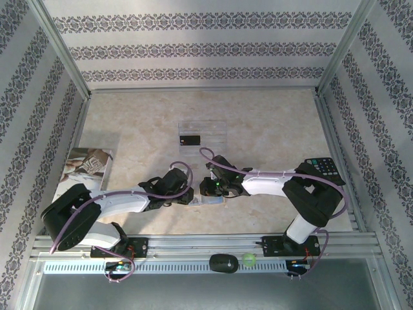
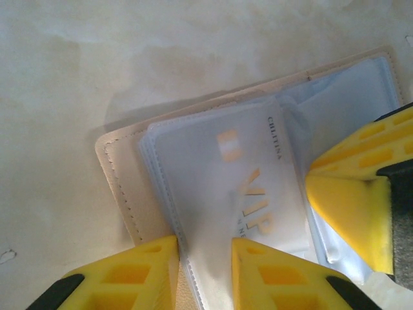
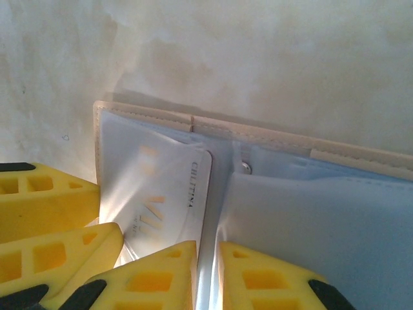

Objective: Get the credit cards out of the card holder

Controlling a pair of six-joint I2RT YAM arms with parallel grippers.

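The tan card holder [image 2: 121, 173] lies open on the table between both arms [image 1: 213, 201], its clear sleeves showing. A pale credit card [image 2: 255, 174] with gold letters sits in a sleeve on the left half [image 3: 169, 194]. My left gripper [image 2: 203, 248] stands narrowly open, its fingertips [image 2: 155, 265] resting on that sleeve's edge and on the card. My right gripper [image 3: 208, 255] is shut on an upright sleeve leaf at the holder's [image 3: 271, 137] middle fold. A black credit card [image 1: 189, 139] lies apart in a clear tray [image 1: 216, 132].
A printed booklet [image 1: 87, 165] lies at the left edge. A black keypad device [image 1: 326, 169] sits at the right. Metal frame posts and patterned walls close in the table on three sides. Both grippers [image 1: 199, 191] meet near the table's front middle.
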